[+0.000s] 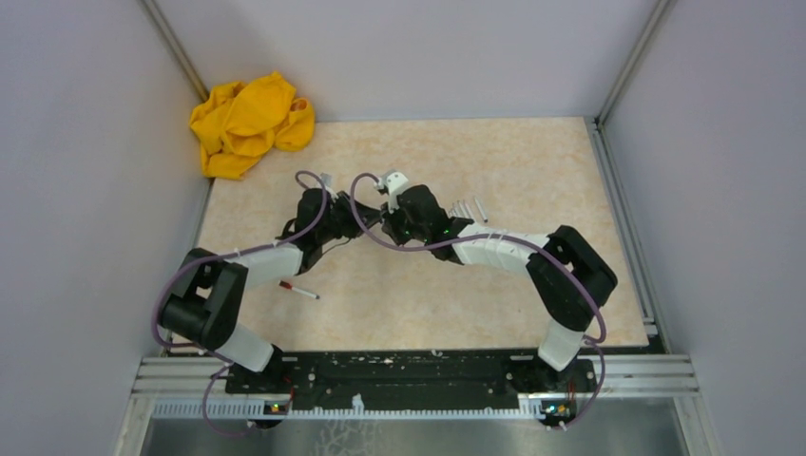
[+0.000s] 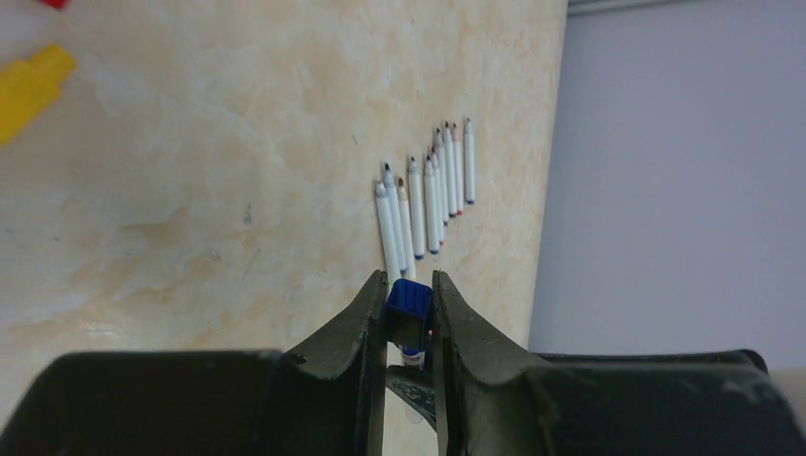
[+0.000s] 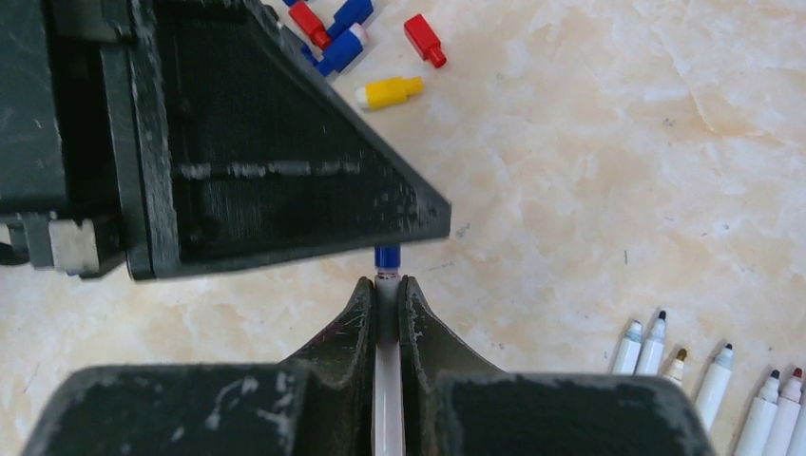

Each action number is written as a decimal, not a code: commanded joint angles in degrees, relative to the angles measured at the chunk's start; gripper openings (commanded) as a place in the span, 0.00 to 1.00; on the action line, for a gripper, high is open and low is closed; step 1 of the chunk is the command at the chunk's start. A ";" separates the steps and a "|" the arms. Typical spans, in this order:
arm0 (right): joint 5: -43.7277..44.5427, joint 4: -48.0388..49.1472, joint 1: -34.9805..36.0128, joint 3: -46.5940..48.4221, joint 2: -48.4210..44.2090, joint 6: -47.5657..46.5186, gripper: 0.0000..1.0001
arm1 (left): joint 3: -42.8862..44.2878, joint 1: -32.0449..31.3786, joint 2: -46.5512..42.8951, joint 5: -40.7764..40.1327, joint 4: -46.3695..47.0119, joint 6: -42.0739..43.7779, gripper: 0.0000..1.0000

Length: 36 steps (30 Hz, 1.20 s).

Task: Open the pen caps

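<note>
Arms meet over the middle of the table [image 1: 428,304] in the overhead view, wrists nose to nose, so both sets of fingers and whatever they hold are hidden; a yellow cloth [image 1: 249,123] fills the far left corner, a red-capped pen [image 1: 299,291] lies alone near the left arm, and a row of pens [image 1: 468,207] shows beside the right wrist. From the left wrist, the left gripper [image 2: 411,285] is pinched onto a blue cap [image 2: 411,302], its lower end lost between the fingers; a yellow cap [image 2: 28,81] is cut off at the left edge. From the right wrist, the right gripper [image 3: 387,290] clamps a pale pen [image 3: 387,380] by its barrel, and the blue cap on its tip vanishes behind the left gripper's dark body; loose caps [image 3: 392,91], red, blue and yellow, lie beyond, some cropped at the top.
</note>
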 commanded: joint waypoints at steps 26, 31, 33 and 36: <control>17.34 -0.40 -3.06 -2.26 3.48 2.98 0.00 | 7.48 4.70 3.67 -29.23 -24.66 9.33 0.22; 18.85 0.26 -3.08 -2.05 4.97 2.71 0.00 | 7.72 4.66 4.95 -28.95 -24.51 9.41 0.30; 19.54 0.39 -3.19 -2.07 5.37 2.39 0.00 | 7.87 4.70 5.40 -28.83 -24.47 9.37 0.35; 20.51 0.46 -3.18 -2.03 6.07 1.96 0.00 | 7.92 4.71 5.53 -28.57 -24.21 9.33 0.43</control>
